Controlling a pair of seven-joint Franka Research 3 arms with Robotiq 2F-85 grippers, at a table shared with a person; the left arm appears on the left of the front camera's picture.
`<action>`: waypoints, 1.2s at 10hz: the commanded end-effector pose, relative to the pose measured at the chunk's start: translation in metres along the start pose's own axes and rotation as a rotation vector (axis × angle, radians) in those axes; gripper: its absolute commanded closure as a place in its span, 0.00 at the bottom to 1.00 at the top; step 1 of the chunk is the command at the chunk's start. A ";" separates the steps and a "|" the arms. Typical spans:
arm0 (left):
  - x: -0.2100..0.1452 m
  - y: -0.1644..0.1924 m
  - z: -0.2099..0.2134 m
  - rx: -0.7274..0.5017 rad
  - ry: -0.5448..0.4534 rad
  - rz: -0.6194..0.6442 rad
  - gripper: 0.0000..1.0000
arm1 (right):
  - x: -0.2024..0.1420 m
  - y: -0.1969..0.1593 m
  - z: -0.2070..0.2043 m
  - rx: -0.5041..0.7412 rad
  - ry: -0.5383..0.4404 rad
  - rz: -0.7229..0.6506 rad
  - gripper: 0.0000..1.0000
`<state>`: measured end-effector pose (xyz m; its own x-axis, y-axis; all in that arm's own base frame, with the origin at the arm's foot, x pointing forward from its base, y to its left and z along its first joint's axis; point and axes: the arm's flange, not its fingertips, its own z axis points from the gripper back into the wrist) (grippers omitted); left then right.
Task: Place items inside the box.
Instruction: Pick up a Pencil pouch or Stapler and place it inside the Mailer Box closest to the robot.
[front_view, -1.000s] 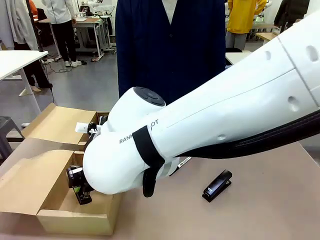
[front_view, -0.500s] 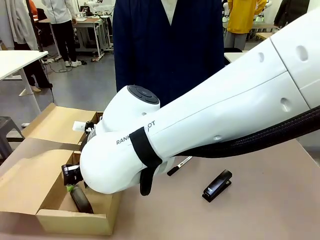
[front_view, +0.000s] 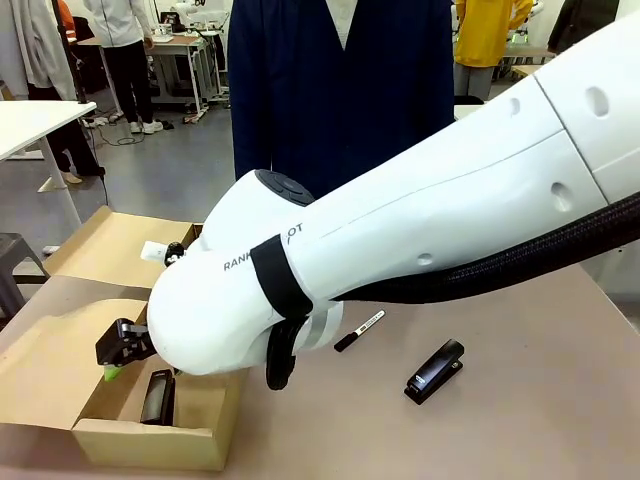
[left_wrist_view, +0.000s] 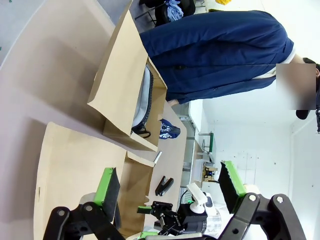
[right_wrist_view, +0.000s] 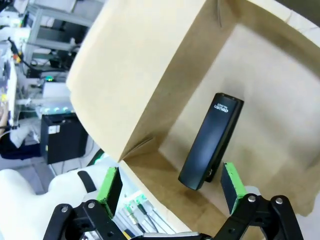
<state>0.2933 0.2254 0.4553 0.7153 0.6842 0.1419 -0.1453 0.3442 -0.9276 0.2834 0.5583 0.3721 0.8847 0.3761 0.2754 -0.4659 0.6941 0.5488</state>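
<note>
My right gripper (front_view: 113, 361) hangs open over the near cardboard box (front_view: 150, 443), its green pads (right_wrist_view: 110, 184) spread with nothing between them. Below them a black oblong item with white lettering (right_wrist_view: 210, 143) lies loose on the box floor (front_view: 158, 397). On the table to the right lie a white marker with a black cap (front_view: 360, 330) and a black stapler (front_view: 435, 371). My left gripper (left_wrist_view: 168, 182) is open and empty, high and far from the table. From there I see a grey pouch (left_wrist_view: 144, 99) in the farther cardboard box and a navy pouch (left_wrist_view: 169, 131) beside it.
The box flaps (front_view: 45, 365) stand open to the left and far side. My right arm (front_view: 420, 230) spans the table's middle. A person in a navy coat (front_view: 330, 90) stands at the far edge. Bare tabletop (front_view: 520, 430) lies at the front right.
My right gripper, low inside the box and shut on the black item, has opened, risen and shifted left. The item has dropped and now lies on the box floor.
</note>
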 end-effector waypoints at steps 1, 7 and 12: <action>0.000 0.001 0.000 -0.013 0.001 -0.020 0.00 | -0.003 -0.012 0.014 0.026 -0.010 0.022 0.00; 0.000 0.001 0.000 -0.013 0.001 -0.020 0.00 | -0.118 -0.009 0.164 -0.100 0.053 0.093 0.00; 0.000 0.001 0.000 -0.013 0.001 -0.020 0.00 | -0.060 0.001 0.140 0.157 0.107 0.174 0.00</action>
<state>0.2932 0.2257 0.4545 0.7157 0.6837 0.1427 -0.1448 0.3451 -0.9273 0.2246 0.4630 0.4541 0.8060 0.5352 0.2527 -0.5695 0.5852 0.5772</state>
